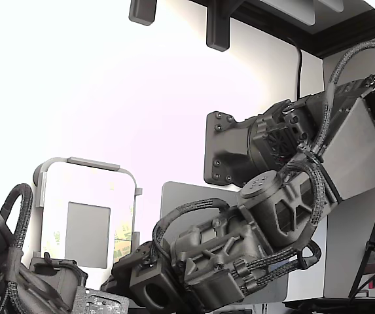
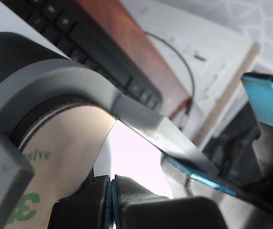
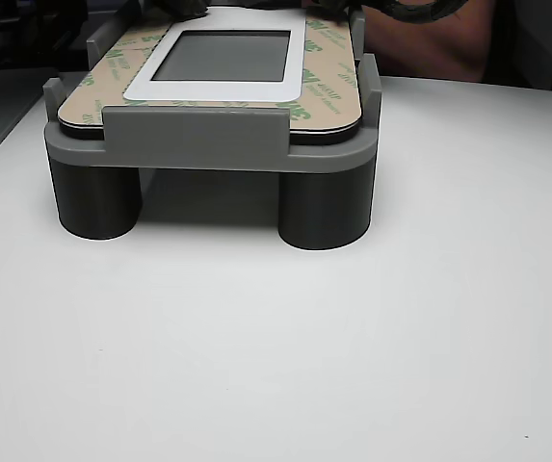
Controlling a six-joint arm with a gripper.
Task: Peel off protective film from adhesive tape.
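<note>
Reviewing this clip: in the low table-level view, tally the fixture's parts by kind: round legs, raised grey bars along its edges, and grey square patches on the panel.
Round legs: 2
Raised grey bars: 5
Grey square patches: 1
Total: 8

Green "3" and "sive" on the protective film (image 2: 55,157).

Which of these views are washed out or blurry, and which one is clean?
Exterior view: the backdrop is blown out white, leaving the arm dark. Wrist view: the protective film and grey fixture are soft-focused, with glare in the gap between them. Other view: evenly lit, sharp, soft shadows under the fixture.
</note>
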